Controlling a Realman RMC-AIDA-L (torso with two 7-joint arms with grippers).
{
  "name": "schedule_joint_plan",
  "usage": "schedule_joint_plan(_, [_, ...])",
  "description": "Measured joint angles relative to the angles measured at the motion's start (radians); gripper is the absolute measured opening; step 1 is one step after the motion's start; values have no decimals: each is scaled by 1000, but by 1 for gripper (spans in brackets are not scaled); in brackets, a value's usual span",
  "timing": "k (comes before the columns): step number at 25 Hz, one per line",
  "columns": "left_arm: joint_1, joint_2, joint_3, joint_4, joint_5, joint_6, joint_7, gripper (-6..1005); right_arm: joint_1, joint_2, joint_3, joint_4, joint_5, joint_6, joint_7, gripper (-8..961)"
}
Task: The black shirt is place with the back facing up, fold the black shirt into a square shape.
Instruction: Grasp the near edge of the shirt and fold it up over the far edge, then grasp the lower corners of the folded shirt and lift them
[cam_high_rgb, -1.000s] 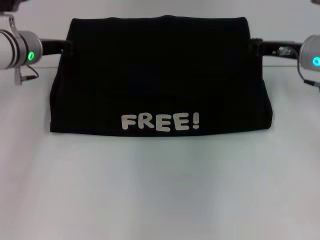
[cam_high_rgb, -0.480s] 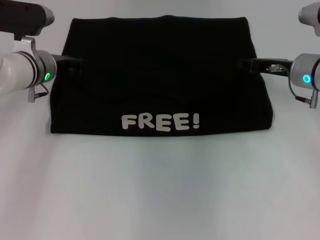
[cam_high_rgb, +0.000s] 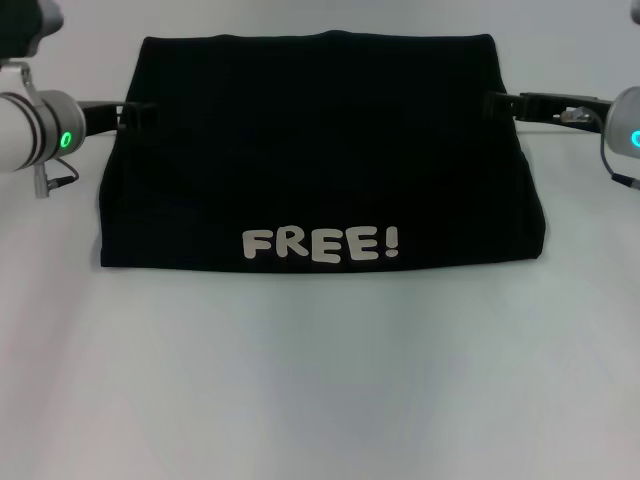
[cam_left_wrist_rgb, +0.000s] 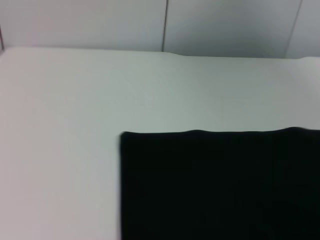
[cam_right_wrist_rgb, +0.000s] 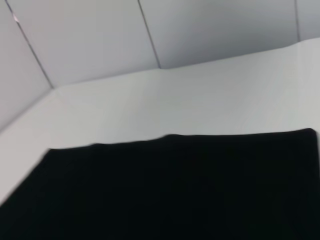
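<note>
**Two grippers at the side edges of a folded black shirt**

Head view: A soft, matte black cloth shirt (cam_high_rgb: 320, 160) lies folded into a wide block on a plain white table (cam_high_rgb: 320, 380), filling the upper middle of the scene. Pale letters reading "FREE!" (cam_high_rgb: 321, 243) run along its near edge, towards 6 o'clock. The shirt's long axis runs from 9 o'clock to 3 o'clock. The left gripper (cam_high_rgb: 135, 115), black on a silver wrist with a green light, hovers above the shirt's side edge at about 9 o'clock. The right gripper (cam_high_rgb: 500, 102) hovers above the opposite edge at about 3 o'clock. Each arm is nearest its own side of the shirt, and the cloth lies inward from both. Black fingers against black cloth are hard to make out, but both grippers are parted and still opening, holding no fabric.

Left wrist view: One square corner of the black shirt (cam_left_wrist_rgb: 220, 185) lies flat on the white table, with a pale panelled wall (cam_left_wrist_rgb: 225, 25) behind. No fingers show.

Right wrist view: A broad black expanse of shirt (cam_right_wrist_rgb: 165, 190) on the table, with the wall beyond. No fingers show.
</note>
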Motion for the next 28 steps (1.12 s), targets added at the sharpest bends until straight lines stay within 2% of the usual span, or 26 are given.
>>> schedule_joint_plan(3, [41, -16, 3, 99, 0, 126, -40, 652, -26, -12, 0, -14, 25, -88, 0, 688])
schedule_joint_plan(6, [84, -32, 3, 190, 0, 278, -57, 702, -64, -29, 2, -27, 36, -205, 10, 716])
schedule_joint_plan(7, [107, -39, 3, 238, -1, 365, -62, 719, -80, -36, 2, -31, 38, -246, 19, 726])
schedule_joint_plan(10, [161, -48, 3, 332, -7, 524, -75, 750, -124, -49, 2, -50, 43, -353, 36, 730])
schedule_joint_plan(13, [210, -45, 1, 388, -27, 657, -82, 746, -165, -53, 7, -72, 46, -427, 40, 723])
schedule_joint_plan(16, [254, -31, -7, 397, -72, 748, -90, 742, -192, -55, 9, -75, 49, -436, 42, 721])
schedule_joint_plan(21, [311, -24, -7, 391, -85, 712, -165, 740, -216, -52, 11, -76, 56, -423, 42, 720])
schedule_joint_plan(28, [320, -23, -8, 341, -61, 650, -224, 739, -218, -52, 12, -76, 57, -402, 43, 720])
